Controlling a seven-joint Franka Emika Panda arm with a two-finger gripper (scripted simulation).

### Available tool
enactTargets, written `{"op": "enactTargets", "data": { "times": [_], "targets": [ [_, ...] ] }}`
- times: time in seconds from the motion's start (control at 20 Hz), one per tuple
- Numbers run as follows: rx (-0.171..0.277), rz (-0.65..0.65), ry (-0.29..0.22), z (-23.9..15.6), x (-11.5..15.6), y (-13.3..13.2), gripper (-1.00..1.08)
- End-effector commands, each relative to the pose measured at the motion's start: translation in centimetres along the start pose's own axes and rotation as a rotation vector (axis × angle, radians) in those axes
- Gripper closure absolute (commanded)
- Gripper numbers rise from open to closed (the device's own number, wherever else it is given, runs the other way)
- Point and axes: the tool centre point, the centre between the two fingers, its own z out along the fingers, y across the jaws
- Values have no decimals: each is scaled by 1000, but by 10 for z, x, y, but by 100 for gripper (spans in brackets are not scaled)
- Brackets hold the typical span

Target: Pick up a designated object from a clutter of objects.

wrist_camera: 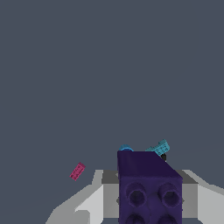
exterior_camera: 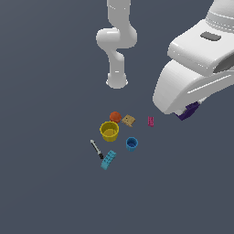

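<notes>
The purple block (wrist_camera: pixel 148 188) fills the wrist view, clamped in the gripper (exterior_camera: pixel 188 111) – jaws closed on its sides. It hangs off the floor, well apart from the clutter (exterior_camera: pixel 116 135), nearest the pink block (exterior_camera: pixel 150 121).

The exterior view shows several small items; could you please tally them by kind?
Cups: 2, yellow cup, blue cup
Bricks: 3, cyan brick, pink brick, purple brick
Ball: 1
Tan block: 1
Pen: 1
Total: 8
</notes>
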Motion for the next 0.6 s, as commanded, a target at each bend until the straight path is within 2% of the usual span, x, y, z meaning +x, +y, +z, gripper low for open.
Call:
{"op": "enactTargets", "data": {
  "times": [0.0, 0.55],
  "targets": [
    [0, 0, 0, -7, 5, 2, 108],
    [0, 1, 0, -20, 14, 6, 108]
  ]
}}
